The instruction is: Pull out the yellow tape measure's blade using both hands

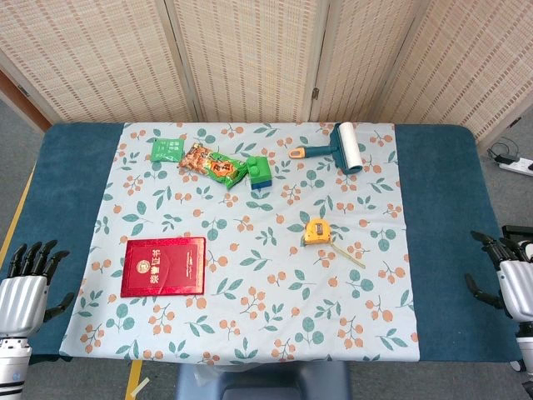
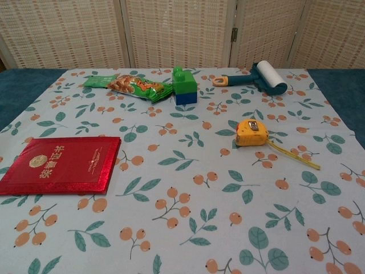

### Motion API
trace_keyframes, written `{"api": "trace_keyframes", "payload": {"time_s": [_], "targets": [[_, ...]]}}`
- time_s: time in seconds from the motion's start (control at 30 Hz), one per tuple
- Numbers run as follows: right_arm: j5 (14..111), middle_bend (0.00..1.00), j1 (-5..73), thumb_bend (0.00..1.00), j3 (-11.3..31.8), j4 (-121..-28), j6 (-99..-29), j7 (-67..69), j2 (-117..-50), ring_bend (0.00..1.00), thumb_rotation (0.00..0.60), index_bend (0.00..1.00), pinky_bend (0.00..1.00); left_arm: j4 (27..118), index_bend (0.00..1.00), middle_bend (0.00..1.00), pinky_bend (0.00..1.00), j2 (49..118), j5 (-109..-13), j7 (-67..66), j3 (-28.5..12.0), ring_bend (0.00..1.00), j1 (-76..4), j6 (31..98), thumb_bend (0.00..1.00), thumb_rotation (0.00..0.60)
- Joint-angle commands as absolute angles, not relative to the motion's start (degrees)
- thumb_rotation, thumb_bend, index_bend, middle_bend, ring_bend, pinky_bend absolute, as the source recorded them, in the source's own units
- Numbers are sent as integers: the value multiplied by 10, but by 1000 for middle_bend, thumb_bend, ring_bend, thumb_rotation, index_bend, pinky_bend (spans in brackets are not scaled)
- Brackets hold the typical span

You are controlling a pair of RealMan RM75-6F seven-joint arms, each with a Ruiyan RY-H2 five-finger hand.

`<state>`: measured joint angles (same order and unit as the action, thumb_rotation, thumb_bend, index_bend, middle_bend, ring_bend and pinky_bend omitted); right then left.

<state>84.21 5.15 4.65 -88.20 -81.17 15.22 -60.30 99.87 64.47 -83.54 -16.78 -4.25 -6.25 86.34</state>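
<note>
The yellow tape measure (image 1: 316,231) (image 2: 251,132) lies right of the table's centre on the floral cloth. A short length of its blade (image 1: 348,253) (image 2: 293,155) trails out toward the near right. My left hand (image 1: 25,279) hovers at the near left table edge, fingers apart and holding nothing. At the near right edge my right hand (image 1: 510,271) is likewise spread and holds nothing. Both hands are far from the tape measure. Neither hand appears in the chest view.
A red booklet (image 1: 163,266) (image 2: 61,164) lies near left. At the back sit a green sachet (image 1: 167,150), an orange snack pack (image 1: 212,164) (image 2: 137,87), a green-and-blue block (image 1: 259,172) (image 2: 185,87) and a lint roller (image 1: 343,147) (image 2: 264,78).
</note>
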Motion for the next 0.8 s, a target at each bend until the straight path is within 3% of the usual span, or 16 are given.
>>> {"api": "trace_keyframes", "payload": {"time_s": [0.03,0.43,0.8], "targets": [[842,226,52,415,46,-885,-811,148,-601,283,600,162,133,998,252,147,0,644,-836,-167,-43,99,-62,864,291,600],[851,226,71,415,47,-898,-792,127,-599,284,600,162,133,985,256,147,0,647,-842,-150,-43,99,-62,868,293,600],[839,205,184,415,76,-911,-651,68,-619,284,600,162,149,984,267,147,0,645,-852,-142,-39,100,-65,866,293,600]]}}
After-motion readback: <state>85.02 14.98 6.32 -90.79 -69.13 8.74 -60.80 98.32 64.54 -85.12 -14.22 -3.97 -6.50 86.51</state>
